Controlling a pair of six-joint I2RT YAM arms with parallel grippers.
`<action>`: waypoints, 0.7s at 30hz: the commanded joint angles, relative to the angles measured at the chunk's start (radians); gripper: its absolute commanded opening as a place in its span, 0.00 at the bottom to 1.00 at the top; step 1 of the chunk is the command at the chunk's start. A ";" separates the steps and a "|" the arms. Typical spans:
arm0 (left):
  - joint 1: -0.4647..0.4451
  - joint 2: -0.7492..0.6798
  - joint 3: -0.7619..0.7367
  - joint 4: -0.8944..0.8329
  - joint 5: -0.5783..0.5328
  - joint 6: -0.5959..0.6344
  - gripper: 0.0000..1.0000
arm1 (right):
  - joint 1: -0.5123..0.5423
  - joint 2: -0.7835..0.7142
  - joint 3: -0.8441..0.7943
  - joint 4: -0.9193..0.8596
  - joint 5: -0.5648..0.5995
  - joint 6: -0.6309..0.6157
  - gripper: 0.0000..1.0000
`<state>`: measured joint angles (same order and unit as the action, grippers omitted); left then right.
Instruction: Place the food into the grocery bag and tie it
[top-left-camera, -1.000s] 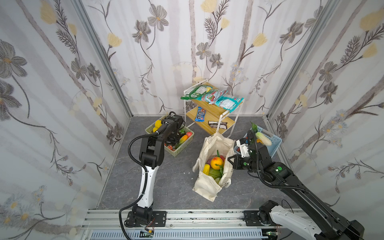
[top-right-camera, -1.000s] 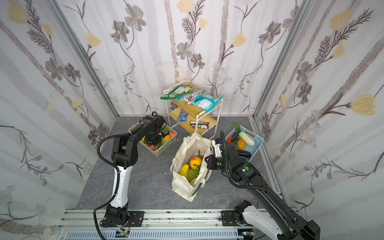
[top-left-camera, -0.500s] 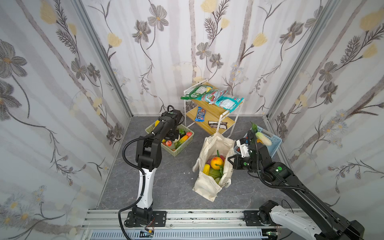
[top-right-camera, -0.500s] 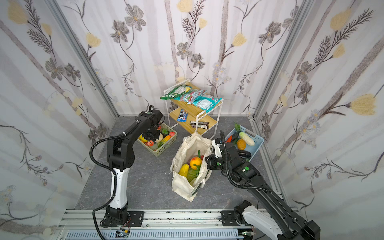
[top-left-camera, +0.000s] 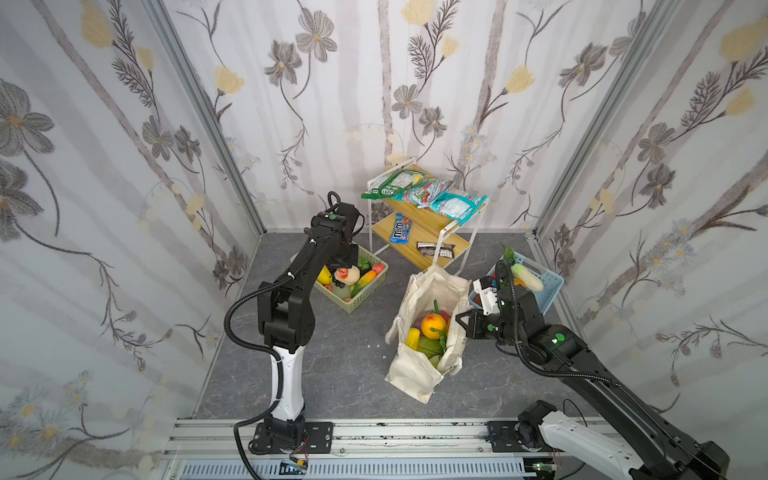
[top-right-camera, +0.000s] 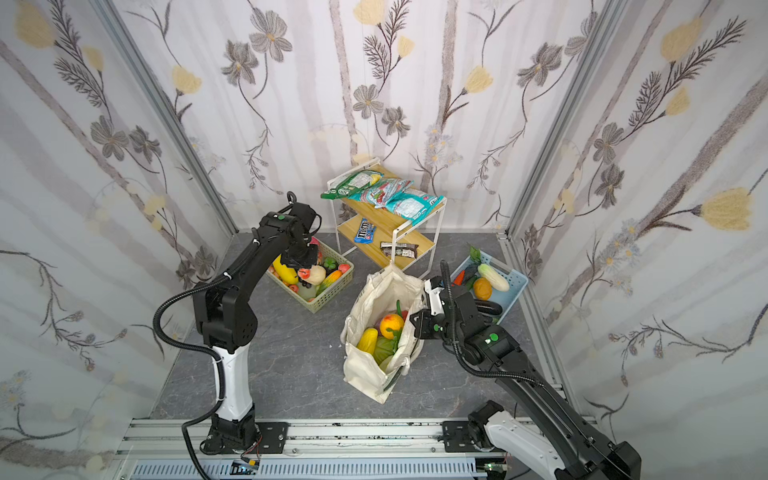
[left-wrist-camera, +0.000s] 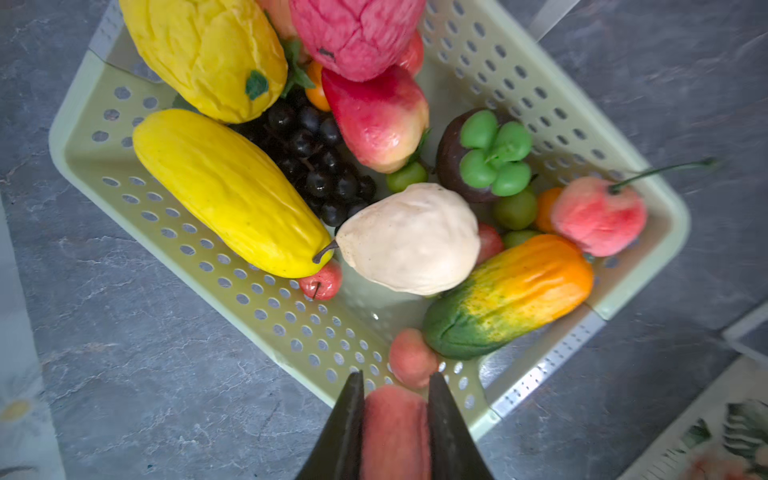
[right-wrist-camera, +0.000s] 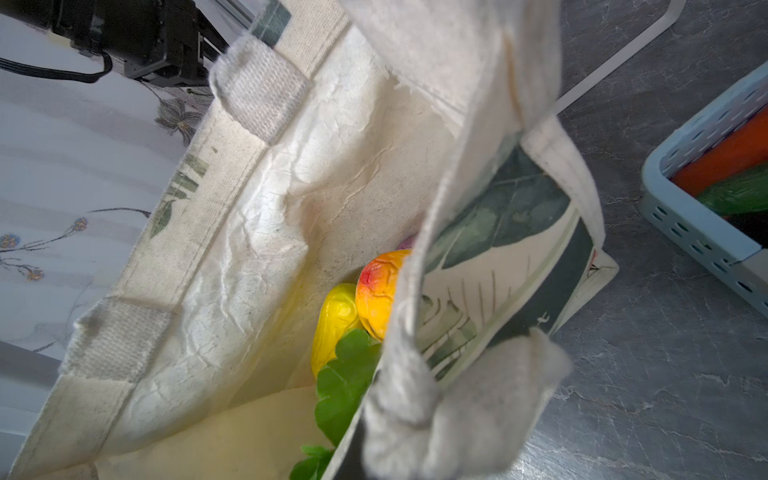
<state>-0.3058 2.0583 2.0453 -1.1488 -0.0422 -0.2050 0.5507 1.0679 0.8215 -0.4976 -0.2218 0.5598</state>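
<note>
- Scene in both top views: grocery bag (top-left-camera: 415, 370) stands open on the counter (top-left-camera: 340, 365), between the green basket (top-left-camera: 365, 293) and the blue basket (top-left-camera: 550, 291), in front of the shelf rack (top-left-camera: 422, 226).
- Food already in the bag: orange fruit (top-left-camera: 432, 325) on top, yellow fruit (top-left-camera: 412, 337) beside it, green cabbage (top-left-camera: 426, 348) below.
- Left gripper (top-left-camera: 343, 266) hangs over the green basket, with something pink-red at its tip.
- Right gripper (top-left-camera: 459, 318) sits at the bag's rim on the blue-basket side, touching the fabric.
- Left wrist view: the left gripper pinches a pink fruit (left-wrist-camera: 395, 432) between its two dark fingers (left-wrist-camera: 349, 415), jaws narrow. The fruit sits above the basket's wall.
- More fruit lies in the basket below, including a cream pear (left-wrist-camera: 411, 239), a long yellow melon (left-wrist-camera: 228, 195), black grapes (left-wrist-camera: 316, 162) and an orange-green papaya (left-wrist-camera: 507, 295).
- Right wrist view: looks down into the open bag, with orange fruit, yellow fruit and green leaves (right-wrist-camera: 349, 382) at the bottom.
- Blurred bag fabric fills the near edge and hides the fingers. The right gripper reads as pressed together on the bag's rim.
- A corner of the blue basket shows just beside the bag.
</note>
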 joint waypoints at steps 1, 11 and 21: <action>-0.001 -0.057 -0.017 0.056 0.126 -0.039 0.24 | 0.001 0.006 -0.004 0.004 0.007 0.004 0.09; -0.016 -0.194 -0.077 0.198 0.412 -0.167 0.25 | 0.001 0.007 -0.005 0.007 0.001 0.006 0.08; -0.128 -0.310 -0.157 0.357 0.538 -0.299 0.26 | 0.002 0.012 -0.001 0.009 0.000 0.005 0.08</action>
<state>-0.4084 1.7672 1.9045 -0.8680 0.4381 -0.4469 0.5507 1.0744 0.8207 -0.4969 -0.2222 0.5598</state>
